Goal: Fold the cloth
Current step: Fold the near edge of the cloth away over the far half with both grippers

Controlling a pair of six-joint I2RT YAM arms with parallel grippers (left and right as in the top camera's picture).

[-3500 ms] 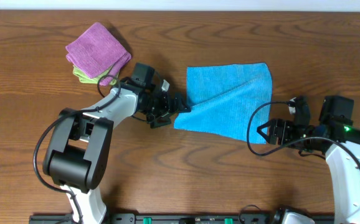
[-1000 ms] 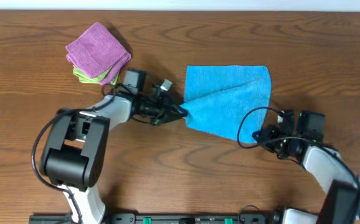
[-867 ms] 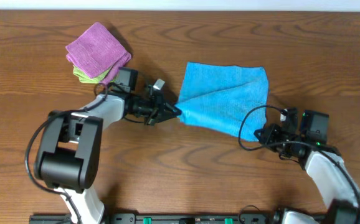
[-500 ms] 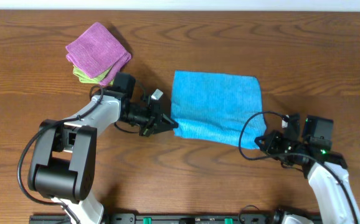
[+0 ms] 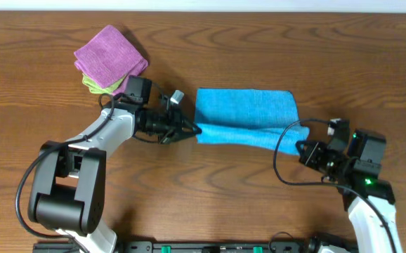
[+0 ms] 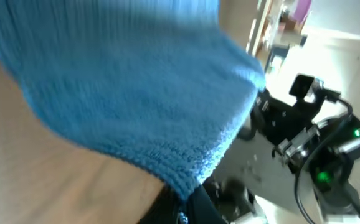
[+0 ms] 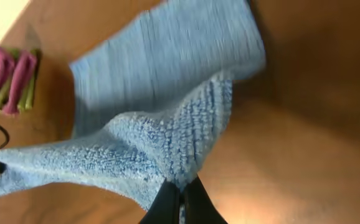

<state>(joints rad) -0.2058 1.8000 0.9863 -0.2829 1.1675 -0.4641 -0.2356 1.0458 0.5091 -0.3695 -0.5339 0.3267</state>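
Observation:
The sky-blue cloth (image 5: pixel 245 116) lies across the middle of the table, its near edge lifted and stretched between both arms. My left gripper (image 5: pixel 194 129) is shut on the cloth's near-left corner (image 6: pixel 183 174). On the other side, my right gripper (image 5: pixel 304 146) is shut on the near-right corner (image 7: pixel 186 171). The far half of the cloth (image 7: pixel 161 62) still rests flat on the wood. In both wrist views only the dark finger bases show under the terry.
A folded purple cloth (image 5: pixel 110 58) sits on a folded green cloth (image 5: pixel 94 85) at the back left, close to the left arm's wrist. Bare wooden table (image 5: pixel 210 183) lies in front of the cloth.
The left gripper has carried the cloth's near-left corner up and away from the table's front, so the cloth now looks like a narrower band. The right gripper has hardly shifted.

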